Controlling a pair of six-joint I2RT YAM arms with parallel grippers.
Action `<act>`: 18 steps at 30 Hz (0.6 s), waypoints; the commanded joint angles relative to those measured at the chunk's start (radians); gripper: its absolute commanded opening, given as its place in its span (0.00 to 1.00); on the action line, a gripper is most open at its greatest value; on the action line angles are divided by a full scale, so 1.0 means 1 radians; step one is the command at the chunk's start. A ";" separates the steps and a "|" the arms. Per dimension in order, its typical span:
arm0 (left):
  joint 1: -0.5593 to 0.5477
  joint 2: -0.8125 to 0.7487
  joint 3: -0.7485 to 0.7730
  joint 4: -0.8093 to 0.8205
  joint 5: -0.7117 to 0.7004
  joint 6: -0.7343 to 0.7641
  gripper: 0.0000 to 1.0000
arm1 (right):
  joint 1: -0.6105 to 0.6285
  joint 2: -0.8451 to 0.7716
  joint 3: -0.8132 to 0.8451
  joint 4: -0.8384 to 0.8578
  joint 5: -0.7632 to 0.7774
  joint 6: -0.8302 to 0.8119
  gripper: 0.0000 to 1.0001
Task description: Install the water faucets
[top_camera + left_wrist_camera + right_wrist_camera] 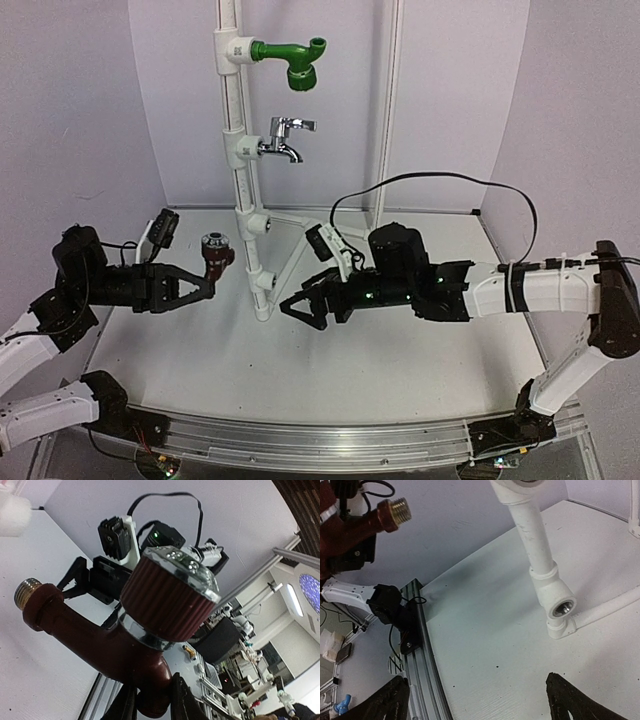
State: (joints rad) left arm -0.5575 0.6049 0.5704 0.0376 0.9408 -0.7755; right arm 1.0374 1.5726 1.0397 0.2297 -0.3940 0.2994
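**Brown tap gripped in the air, chrome tap on the pipe**

The left arm reaches in low from the left edge with its forearm roughly level; the left gripper (203, 286) is clamped on the lower spout of the reddish-brown faucet (216, 252); the tap hangs clear of the table (380, 370), just left of the white pipe stand (243, 170) and apart from it; in the left wrist view dark fingers (126, 704) pinch the glossy brown body from both sides.

The right arm stretches across from the right, bent at the elbow, wrist well above the table; the right gripper (300, 310) is spread wide with nothing between its black, wedge-shaped tips, which lie near the foot of the stand.

The brown tap carries a round ribbed knob (165, 597) capped in bright metal, and a brass threaded end (27, 589) on its curved neck; the chrome faucet (283, 140), mirror-bright with a flat lever handle, projects from a white tee higher up the stand; a lower tee fitting (559, 605), matt white plastic, shows an open round socket.
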 commanded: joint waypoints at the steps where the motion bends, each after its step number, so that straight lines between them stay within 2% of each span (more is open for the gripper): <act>1: -0.098 0.099 0.084 0.083 0.054 0.125 0.00 | 0.003 -0.082 0.030 0.092 -0.204 -0.122 0.96; 7: -0.184 0.275 0.150 0.101 0.046 0.198 0.00 | 0.004 -0.164 0.028 0.038 -0.189 -0.249 0.98; 10: -0.200 0.327 0.171 0.106 -0.032 0.201 0.00 | 0.003 -0.169 0.055 0.018 -0.194 -0.249 0.98; 13: -0.203 0.372 0.176 0.127 -0.122 0.178 0.00 | 0.003 -0.141 0.076 0.051 -0.239 -0.184 0.96; 18: -0.252 0.439 0.178 0.175 -0.196 0.166 0.00 | 0.005 -0.090 0.082 0.144 -0.103 -0.006 0.93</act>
State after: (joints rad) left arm -0.7700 1.0133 0.6941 0.1128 0.8325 -0.6201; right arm 1.0375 1.4415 1.0871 0.2692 -0.5791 0.1561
